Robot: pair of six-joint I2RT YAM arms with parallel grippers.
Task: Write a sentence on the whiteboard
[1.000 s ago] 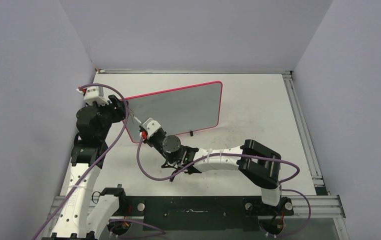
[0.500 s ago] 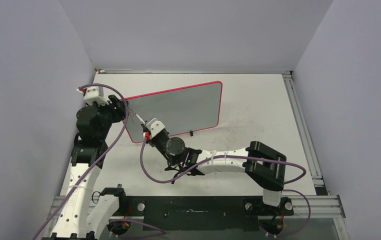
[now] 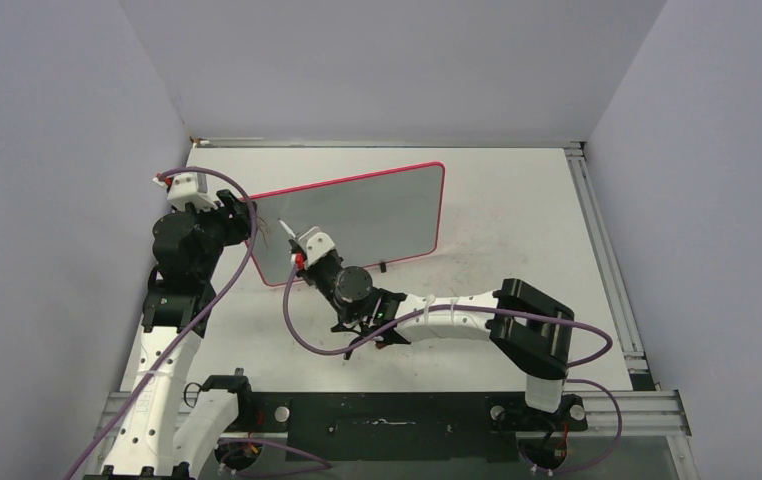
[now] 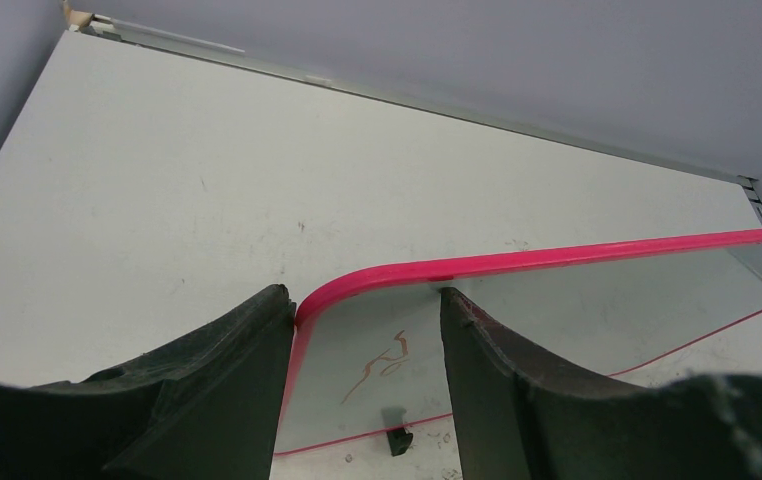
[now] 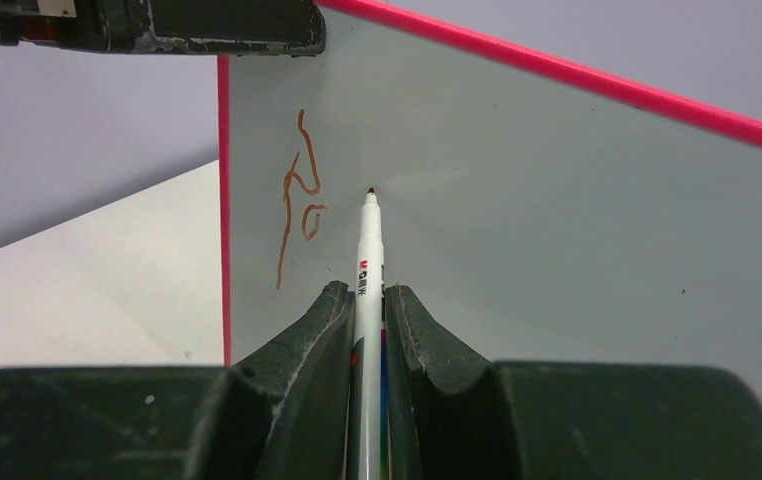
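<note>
Pink-rimmed pale grey rectangular whiteboard (image 3: 357, 215) stands tilted on the white bench (image 3: 517, 200), left pincer (image 3: 245, 216) at its corner. From the left wrist, that pincer straddles the corner; whether it clamps, I cannot tell. From the right wrist, the right pincer (image 5: 368, 300) is clenched on a white marker pen (image 5: 368, 250), tip beside the dark-red scrawled sentence (image 5: 302, 195); press lightly, stroke rightward evenly.

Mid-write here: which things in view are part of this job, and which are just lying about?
Part of the job:
whiteboard
red scrawl begun on it
marker, clamped in the right end effector
left end effector, fingers either side of the board's corner

Just lying about:
purple cables
scuffed tabletop
metal rail along the table's right edge
</note>
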